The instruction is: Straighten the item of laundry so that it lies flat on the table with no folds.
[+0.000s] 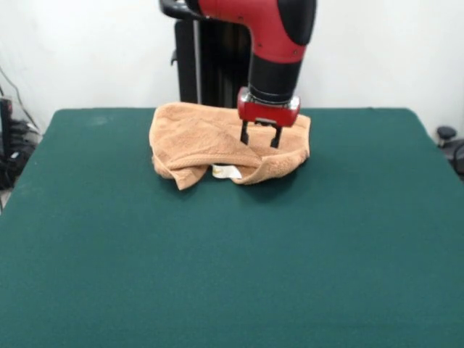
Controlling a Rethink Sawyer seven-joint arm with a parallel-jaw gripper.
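Note:
The item of laundry [199, 138] is a light orange-tan towel lying crumpled near the far middle of the dark green table [232, 254]. Its near edge is folded over on itself, and a small white label [226, 172] peeks out from under the fold. My gripper [260, 138] hangs over the towel's right part, open, its two dark fingers spread and pointing down just above the cloth. Nothing is held between them. The red and black arm hides part of the towel's far edge.
The arm's black pedestal [210, 58] rises behind the towel. Cables and dark gear [14, 145] sit off the table's left edge, and a dark object [449, 141] off its right edge.

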